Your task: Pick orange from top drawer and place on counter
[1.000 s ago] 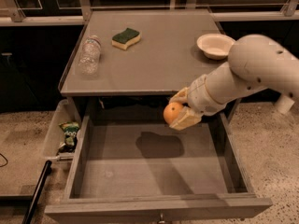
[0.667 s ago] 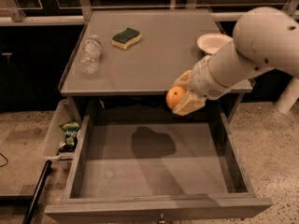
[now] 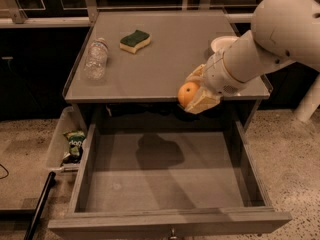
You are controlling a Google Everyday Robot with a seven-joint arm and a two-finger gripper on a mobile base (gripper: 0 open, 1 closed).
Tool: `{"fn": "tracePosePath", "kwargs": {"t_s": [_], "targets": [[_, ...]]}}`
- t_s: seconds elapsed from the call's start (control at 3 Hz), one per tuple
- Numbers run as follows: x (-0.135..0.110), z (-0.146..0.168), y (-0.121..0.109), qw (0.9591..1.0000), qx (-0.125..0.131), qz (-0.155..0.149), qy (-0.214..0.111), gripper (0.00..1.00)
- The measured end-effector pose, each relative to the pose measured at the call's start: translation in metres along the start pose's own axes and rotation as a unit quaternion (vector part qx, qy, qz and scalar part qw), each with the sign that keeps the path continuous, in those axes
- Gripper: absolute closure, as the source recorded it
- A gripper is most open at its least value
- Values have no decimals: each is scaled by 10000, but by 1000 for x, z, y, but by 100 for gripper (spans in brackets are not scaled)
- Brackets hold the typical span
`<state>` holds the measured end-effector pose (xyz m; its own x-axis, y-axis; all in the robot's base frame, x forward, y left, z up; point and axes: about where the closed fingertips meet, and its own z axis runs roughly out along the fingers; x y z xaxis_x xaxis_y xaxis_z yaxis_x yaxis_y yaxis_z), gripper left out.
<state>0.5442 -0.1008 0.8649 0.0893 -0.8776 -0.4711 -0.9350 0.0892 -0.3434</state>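
The orange (image 3: 187, 93) is held in my gripper (image 3: 195, 95), which is shut on it in the air just over the counter's front edge, right of centre. The white arm reaches in from the upper right. The counter (image 3: 160, 54) is the flat grey top of the cabinet. The top drawer (image 3: 165, 181) is pulled wide open below it, and its grey interior holds nothing visible.
On the counter lie a clear plastic bottle (image 3: 95, 59) at the left, a green-and-yellow sponge (image 3: 135, 40) at the back, and a white bowl (image 3: 223, 44) partly hidden behind the arm. A pale bin with a snack packet (image 3: 75, 143) stands left of the drawer.
The gripper has lifted the orange from over the drawer's back part up to the level of the counter's front edge.
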Motion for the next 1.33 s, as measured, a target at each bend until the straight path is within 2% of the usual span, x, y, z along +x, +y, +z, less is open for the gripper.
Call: {"fn": "tracePosePath", "kwargs": {"t_s": [0.33,0.67,1.0,1.33], "targets": [[-5,5,-37,9994,254,-167,-158,100],[-14,11,-91,9960,641,-192,-599,100],[-21,22,-132,9900,835,-122,-1132,100],[-26,40,-154,9845,781,43,-1568,100]]}}
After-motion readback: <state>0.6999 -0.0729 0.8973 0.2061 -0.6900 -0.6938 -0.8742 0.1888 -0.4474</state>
